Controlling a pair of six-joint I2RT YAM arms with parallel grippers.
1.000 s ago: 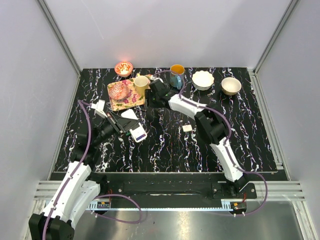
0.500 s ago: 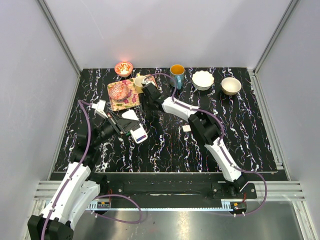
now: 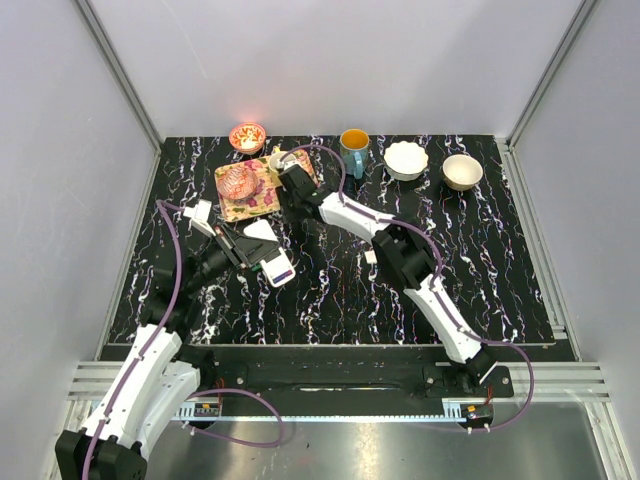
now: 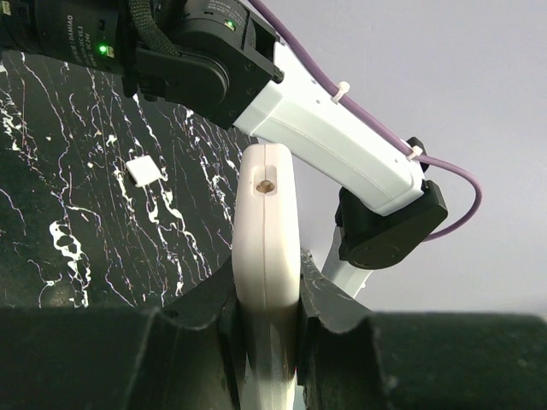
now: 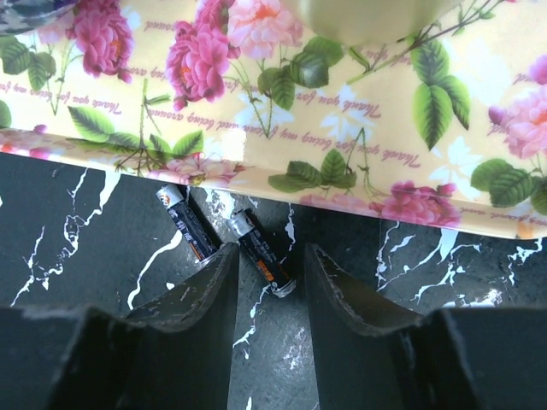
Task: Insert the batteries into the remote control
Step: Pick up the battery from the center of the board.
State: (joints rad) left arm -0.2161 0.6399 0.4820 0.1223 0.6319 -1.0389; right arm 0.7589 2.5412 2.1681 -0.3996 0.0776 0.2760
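You look down on a black marble-patterned tabletop (image 3: 520, 290) veined in white. Plain pale grey wall panels box it in: a back wall panel (image 3: 340, 60), a left wall panel (image 3: 50, 200) and a right wall panel (image 3: 605, 200). An aluminium frame post (image 3: 117, 70) slants up from each back corner. Along the near edge you see a ribbed aluminium rail (image 3: 560, 385) and a brushed metal surface (image 3: 400, 450). The light is soft and even.

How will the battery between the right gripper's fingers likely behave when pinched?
The battery is a slim cylinder lying flat on the table, so it probably rolls if nudged. Its glossy wrap may slip between the fingers.
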